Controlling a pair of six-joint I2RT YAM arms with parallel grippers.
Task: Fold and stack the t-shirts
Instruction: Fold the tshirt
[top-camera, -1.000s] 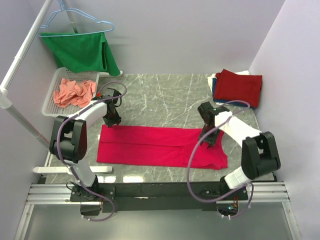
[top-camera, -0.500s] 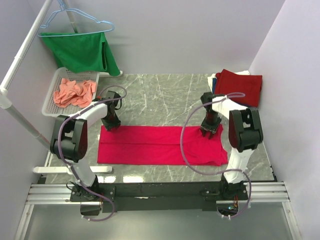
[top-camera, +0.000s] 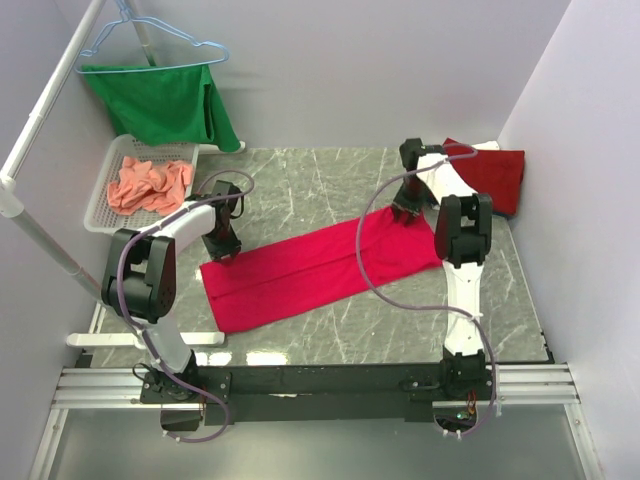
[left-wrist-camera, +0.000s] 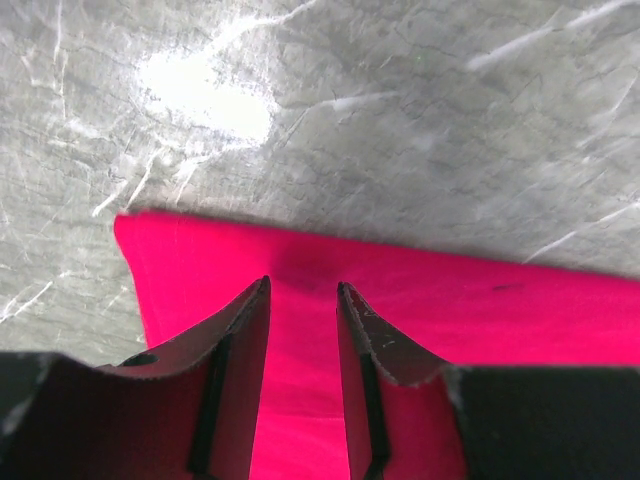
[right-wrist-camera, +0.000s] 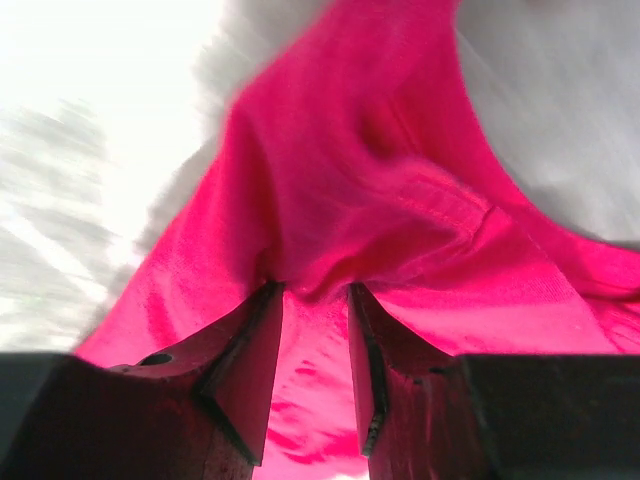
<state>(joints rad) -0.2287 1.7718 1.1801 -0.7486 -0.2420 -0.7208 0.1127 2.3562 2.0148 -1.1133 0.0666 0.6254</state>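
The bright pinkish-red t-shirt (top-camera: 320, 265) lies folded into a long strip, slanting across the marble table (top-camera: 320, 190) from near left to far right. My left gripper (top-camera: 222, 250) stands over the strip's left far corner. In the left wrist view its jaws (left-wrist-camera: 303, 288) are open, with the flat shirt (left-wrist-camera: 450, 300) under them. My right gripper (top-camera: 405, 212) is at the strip's right end. In the right wrist view it (right-wrist-camera: 315, 290) is part open on a bunched fold of the shirt (right-wrist-camera: 380, 180). A folded dark red t-shirt (top-camera: 495, 170) lies at the far right.
A white basket (top-camera: 100, 205) at the far left holds a crumpled salmon-orange t-shirt (top-camera: 150, 185). A green cloth (top-camera: 165, 100) hangs on a blue hanger above it, from a white pole (top-camera: 40, 130). Walls close in the back and right.
My right gripper has swung to the far right corner, pulling the shirt's right end with it, so the strip now lies slanted. The left gripper has stayed at the left end.
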